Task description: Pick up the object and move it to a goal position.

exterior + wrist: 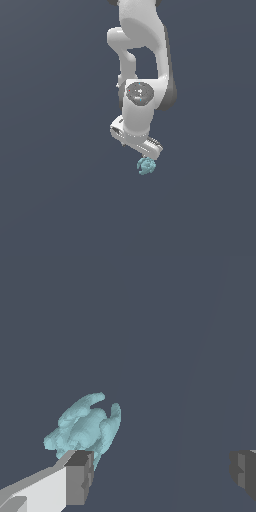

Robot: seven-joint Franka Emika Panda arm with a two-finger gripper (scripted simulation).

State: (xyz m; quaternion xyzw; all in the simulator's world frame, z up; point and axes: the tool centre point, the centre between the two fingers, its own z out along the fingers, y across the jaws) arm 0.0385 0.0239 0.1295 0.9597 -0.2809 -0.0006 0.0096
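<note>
The object is a small teal, lumpy, knobbly item (146,165) lying on the dark grey surface. In the exterior view the white arm reaches down over it, and the hand (136,138) hangs just above it, hiding the fingers. In the wrist view the object (85,428) lies partly behind one grey fingertip (79,476); the other fingertip (245,472) is far off at the frame's edge. My gripper (162,474) is open wide and empty. The object sits off to one side, near one finger, not centred between the two.
A flat dark grey surface (55,190) fills both views. The white arm's links and a grey joint cap (139,93) rise above the hand in the exterior view. No other objects or goal marker show.
</note>
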